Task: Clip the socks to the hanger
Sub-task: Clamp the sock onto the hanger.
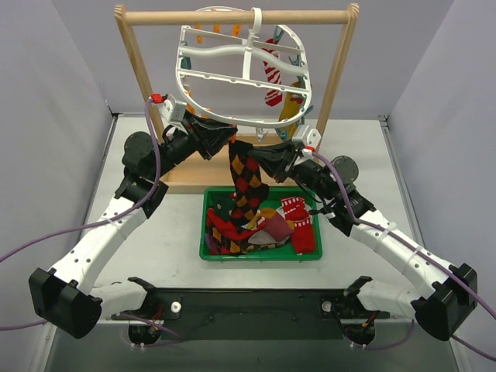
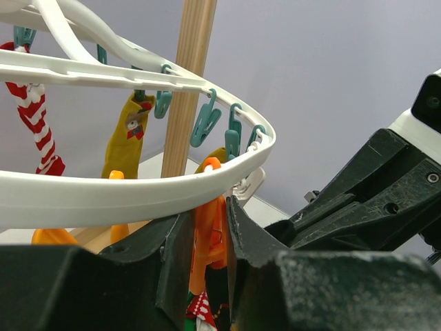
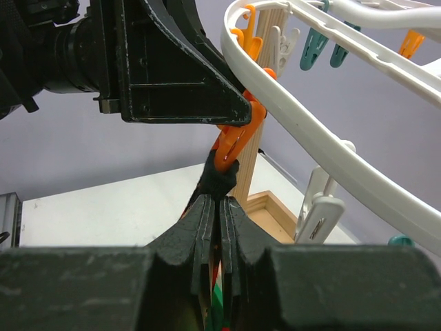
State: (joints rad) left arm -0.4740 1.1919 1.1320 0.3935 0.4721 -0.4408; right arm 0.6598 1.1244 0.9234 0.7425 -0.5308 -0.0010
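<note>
- The grey desk carries a wooden rack at its far side and a green bin in the middle, between the two arms
- The hanger, a white oval frame with spokes, hangs by its hook from the rack's top bar, with teal and orange clips dangling under its rim
- In the bin lies a heap of loose socks, red patterned ones among them
- The diamond sock, dark with orange-red diamonds, hangs straight down from just under the hanger's near rim, and its lower end reaches into the bin
- Two socks are already clipped at the hanger's right side: the red-white striped sock and, just below it, the yellow sock
- The left gripper is narrowed part-way, with its fingers pressing on either side of an orange clip that hangs from the near rim
- The right gripper is pinched tight on the top edge of the diamond sock, and holds that dark fabric right at the lower end of the orange clip
</note>
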